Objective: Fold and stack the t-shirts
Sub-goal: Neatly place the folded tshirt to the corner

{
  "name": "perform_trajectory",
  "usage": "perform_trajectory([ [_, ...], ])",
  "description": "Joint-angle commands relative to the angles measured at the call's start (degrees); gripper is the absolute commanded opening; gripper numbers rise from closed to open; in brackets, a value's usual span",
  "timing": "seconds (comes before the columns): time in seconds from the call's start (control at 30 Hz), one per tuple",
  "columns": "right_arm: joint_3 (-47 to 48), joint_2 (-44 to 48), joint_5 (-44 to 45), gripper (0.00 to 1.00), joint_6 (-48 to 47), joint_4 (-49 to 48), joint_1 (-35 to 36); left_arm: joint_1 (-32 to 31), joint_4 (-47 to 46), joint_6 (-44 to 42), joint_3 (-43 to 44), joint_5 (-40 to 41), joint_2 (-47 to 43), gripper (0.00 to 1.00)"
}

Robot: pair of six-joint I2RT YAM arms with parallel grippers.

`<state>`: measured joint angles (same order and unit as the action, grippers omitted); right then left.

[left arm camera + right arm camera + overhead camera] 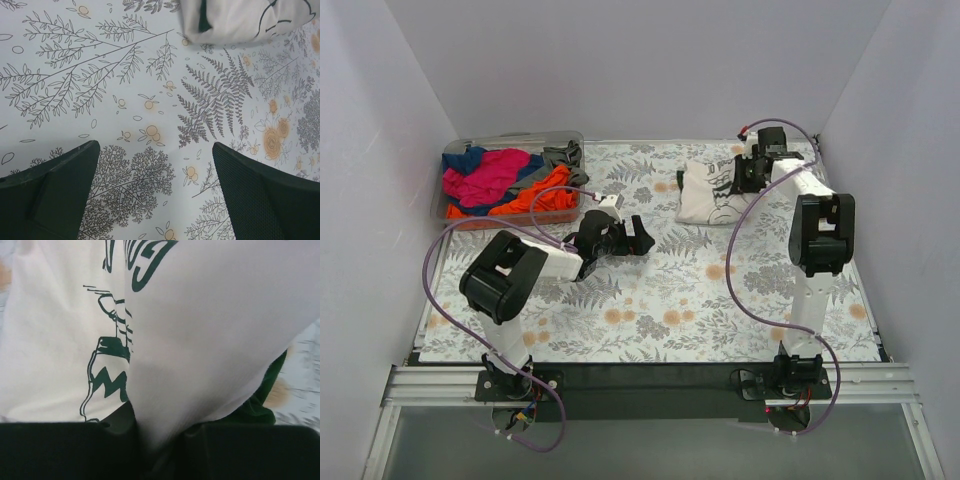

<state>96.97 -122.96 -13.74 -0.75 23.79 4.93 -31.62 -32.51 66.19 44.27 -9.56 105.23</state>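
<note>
A: Two arms in the overhead view. Where is the cream t-shirt [705, 195]?

B: Folded, on the floral cloth [670, 300]. The right gripper [742, 178] is down on its right-hand edge. The left gripper [635, 238] hangs to its left, nearer the bases and apart from it. Well left of it sits the clear bin [520, 138], with the other t-shirts [505, 180], magenta, orange, blue and grey, heaped inside.

A: Left wrist view?

B: The left gripper [155, 150] has its fingers [55, 190] spread wide over the bare floral cloth [100, 75], with nothing between them. The cream t-shirt [240, 22] lies beyond them at the top edge, apart.

A: And the right wrist?

B: The right gripper [155, 452] is pinched together on a fold of the cream t-shirt [215, 330]. The fold runs down between its dark fingers [60, 450]. Dark green print [107, 372] lies left of that fold, and dark green cloth [265, 390] shows under its right side.
</note>
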Motion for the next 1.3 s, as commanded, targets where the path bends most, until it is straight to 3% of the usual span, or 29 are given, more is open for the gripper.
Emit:
perform_trajectory([
  [0.0,5.9,-2.4,12.5,0.01,-8.5,7.1,-1.3,-0.1,3.6,-1.2,-1.0,1.5,-2.6,0.89],
  [0.4,19.4,-11.1,22.3,0.01,-20.2,9.2,-7.6,-0.1,5.2,-1.0,-1.4,1.5,-2.6,0.89],
  [0.63,25.3,-14.2,23.5,0.01,-27.6,8.9,-10.7,-0.1,6.1,-0.6,-1.2,1.5,-2.0,0.89],
  [0.93,29.8,-16.5,25.3,0.01,-30.4,7.2,-13.5,-0.1,7.1,-0.2,-0.7,1.7,-1.1,0.88],
  [1.17,29.3,-17.3,20.8,0.02,-29.0,3.1,-13.6,-0.1,7.8,-0.2,-0.1,1.5,0.2,0.88],
  [1.2,29.3,-17.4,20.5,0.05,-28.5,2.8,-13.6,-0.1,7.9,-0.1,-0.1,1.6,0.2,0.88],
  [1.27,29.3,-17.3,20.1,0.35,-26.8,1.7,-13.6,-0.1,8.1,-0.1,-0.2,1.9,0.2,0.88],
])
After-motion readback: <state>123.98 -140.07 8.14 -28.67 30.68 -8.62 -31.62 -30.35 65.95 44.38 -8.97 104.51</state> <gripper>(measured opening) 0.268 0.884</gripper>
